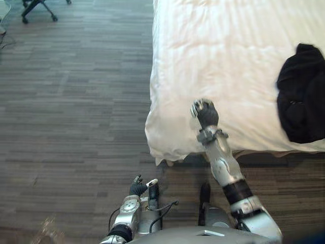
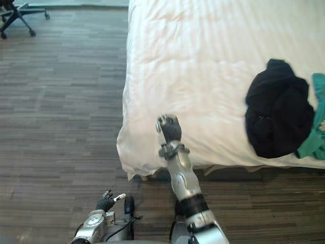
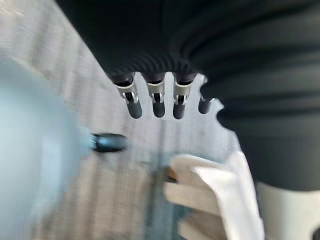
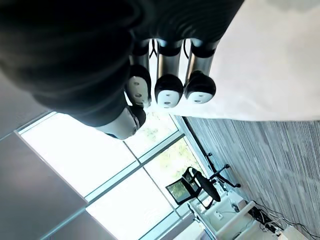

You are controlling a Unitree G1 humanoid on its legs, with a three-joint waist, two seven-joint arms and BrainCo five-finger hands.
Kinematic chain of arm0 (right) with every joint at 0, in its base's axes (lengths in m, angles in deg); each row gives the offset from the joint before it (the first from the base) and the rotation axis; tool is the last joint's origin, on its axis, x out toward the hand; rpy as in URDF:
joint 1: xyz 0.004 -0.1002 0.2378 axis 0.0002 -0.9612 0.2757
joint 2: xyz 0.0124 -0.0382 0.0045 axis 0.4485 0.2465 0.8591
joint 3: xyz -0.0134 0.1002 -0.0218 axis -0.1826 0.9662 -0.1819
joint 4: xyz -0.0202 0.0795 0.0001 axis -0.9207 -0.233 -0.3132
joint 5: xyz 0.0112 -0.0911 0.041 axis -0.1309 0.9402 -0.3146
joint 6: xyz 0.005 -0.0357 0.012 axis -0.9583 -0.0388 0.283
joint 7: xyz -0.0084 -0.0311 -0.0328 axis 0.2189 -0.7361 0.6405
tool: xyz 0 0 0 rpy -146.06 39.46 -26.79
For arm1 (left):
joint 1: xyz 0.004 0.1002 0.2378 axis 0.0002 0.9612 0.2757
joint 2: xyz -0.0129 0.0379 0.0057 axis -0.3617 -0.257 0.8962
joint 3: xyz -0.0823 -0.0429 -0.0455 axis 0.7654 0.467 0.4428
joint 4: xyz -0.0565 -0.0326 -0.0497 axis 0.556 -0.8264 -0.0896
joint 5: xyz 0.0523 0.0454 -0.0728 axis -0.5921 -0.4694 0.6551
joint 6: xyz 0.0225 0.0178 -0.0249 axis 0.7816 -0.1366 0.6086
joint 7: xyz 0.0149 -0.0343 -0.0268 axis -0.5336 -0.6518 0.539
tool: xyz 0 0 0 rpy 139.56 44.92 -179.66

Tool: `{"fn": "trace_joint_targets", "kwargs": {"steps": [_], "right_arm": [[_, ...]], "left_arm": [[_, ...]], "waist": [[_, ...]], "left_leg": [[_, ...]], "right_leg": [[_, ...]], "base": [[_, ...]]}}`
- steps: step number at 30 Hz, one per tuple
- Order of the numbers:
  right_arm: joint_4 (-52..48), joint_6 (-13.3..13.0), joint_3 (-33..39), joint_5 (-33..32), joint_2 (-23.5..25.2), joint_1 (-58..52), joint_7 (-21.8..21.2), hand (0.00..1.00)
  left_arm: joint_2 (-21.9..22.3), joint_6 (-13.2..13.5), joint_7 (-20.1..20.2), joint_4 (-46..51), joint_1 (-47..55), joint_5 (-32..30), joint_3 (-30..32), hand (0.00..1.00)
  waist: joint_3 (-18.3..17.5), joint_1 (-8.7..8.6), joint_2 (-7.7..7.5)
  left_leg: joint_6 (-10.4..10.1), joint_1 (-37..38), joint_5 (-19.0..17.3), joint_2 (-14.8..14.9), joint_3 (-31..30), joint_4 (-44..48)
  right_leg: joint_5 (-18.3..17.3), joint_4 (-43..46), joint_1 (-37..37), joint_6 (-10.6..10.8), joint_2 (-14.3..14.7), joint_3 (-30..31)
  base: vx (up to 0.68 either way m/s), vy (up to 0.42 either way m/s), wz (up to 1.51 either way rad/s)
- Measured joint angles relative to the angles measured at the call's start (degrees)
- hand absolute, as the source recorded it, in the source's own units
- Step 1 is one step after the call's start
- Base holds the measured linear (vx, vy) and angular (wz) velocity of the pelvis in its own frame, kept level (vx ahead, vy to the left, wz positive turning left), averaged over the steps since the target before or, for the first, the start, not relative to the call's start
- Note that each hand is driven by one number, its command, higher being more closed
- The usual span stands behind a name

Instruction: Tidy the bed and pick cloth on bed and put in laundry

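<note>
I'd call this barely started: my right hand (image 1: 205, 113) is clenched on nothing over the bed (image 1: 213, 51) near its corner, my left hand (image 1: 138, 187) hangs slack down by the floor (image 1: 76, 101), and 2 pieces (a black cloth (image 2: 277, 109), a teal cloth (image 2: 316, 129)) lie unpicked on the bed's right side.

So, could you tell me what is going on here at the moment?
The humanoid robot stands at the corner of the bed. Its right hand is raised over that corner, fingers curled and holding nothing. Its left hand hangs low over the floor, fingers relaxed. A black garment lies on the bed off to the robot's right, a teal cloth beside it; neither is touched yet.
</note>
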Motion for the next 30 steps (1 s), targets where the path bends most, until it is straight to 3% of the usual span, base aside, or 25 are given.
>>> {"fn": "trace_joint_targets", "kwargs": {"steps": [4, 10, 13, 16, 20, 23, 27, 30], "right_arm": [[-1.0, -1.5, 7.0, 0.0, -1.5, 7.2, 3.6, 1.00], [-1.1, -4.3, 16.0, -1.0, -6.4, 8.0, 8.3, 1.00], [-4.7, -6.7, 17.8, -1.6, -8.3, 7.7, 8.2, 1.00], [-5.5, -7.9, 19.2, -1.6, -8.8, 4.8, 7.4, 1.00], [-5.2, -9.4, 22.3, -1.5, -7.6, 3.3, 6.2, 1.00], [-3.1, -9.4, 24.3, -1.0, -5.1, 2.1, 5.6, 1.00], [0.0, -9.1, 28.6, -1.0, -2.0, -3.3, 5.2, 1.00], [4.4, -6.6, 32.7, -1.1, 0.2, -10.3, 5.7, 1.00]], "left_arm": [[0.0, 1.4, 0.1, 3.9, 1.4, 2.2, 1.8, 0.00], [0.2, 2.6, 0.1, 7.1, 1.7, 3.5, 1.8, 0.00], [0.9, 3.0, 0.1, 8.6, 1.7, 4.4, 1.9, 0.00], [1.2, 3.8, 0.2, 8.6, 1.6, 4.4, 2.1, 0.00], [2.1, 3.7, 0.3, 8.0, -0.3, 4.3, 4.4, 0.00], [2.6, 3.5, 0.3, 6.1, -2.6, 4.2, 6.0, 0.00], [3.3, 2.7, 0.2, 5.6, -5.8, 4.2, 6.3, 0.00], [3.1, 2.4, 0.2, 3.9, -6.7, 4.3, 6.3, 0.00]], "waist": [[4.4, 0.70, 1.46], [7.3, 1.64, 3.05], [9.3, 1.43, 4.09], [9.3, 1.44, 4.17], [9.9, 1.17, 3.24], [9.7, -0.43, 2.15], [9.5, -1.26, -1.14], [8.2, -1.70, -3.66]], "left_leg": [[0.4, -4.5, 0.3, -0.2, -1.3, 1.9], [0.5, -11.4, 0.5, -1.6, -1.5, 3.5], [1.0, -12.9, 0.8, -2.0, -1.2, 3.9], [0.9, -13.7, 0.1, -2.0, -1.0, 4.9], [1.0, -14.3, -1.9, -1.8, 0.1, 7.8], [1.3, -14.1, -4.2, -1.5, 1.0, 11.1], [1.5, -12.4, -7.6, -0.5, 1.9, 15.5], [1.5, -10.2, -9.8, 0.2, 2.5, 17.5]], "right_leg": [[-0.8, 3.8, -4.7, -0.1, -1.1, -1.2], [-3.0, 10.2, -13.6, 0.1, -3.4, -1.2], [-3.4, 11.5, -15.6, 0.1, -3.8, -0.2], [-4.3, 13.2, -16.9, 0.0, -4.0, 0.2], [-5.0, 14.3, -17.4, -0.1, -3.9, 1.3], [-5.0, 14.1, -16.1, 0.0, -3.6, 1.7], [-5.0, 12.6, -12.2, 0.0, -2.9, 2.0], [-5.3, 11.9, -9.2, 0.2, -2.5, 2.0]], "base": [[-0.09, 0.019, 0.18], [-0.02, 0.004, 0.11], [0.03, -0.022, 0.01], [0.04, -0.029, -0.01], [0.05, -0.030, -0.12], [0.04, 0.008, -0.18], [0.04, 0.027, -0.19], [0.06, 0.026, -0.17]]}}
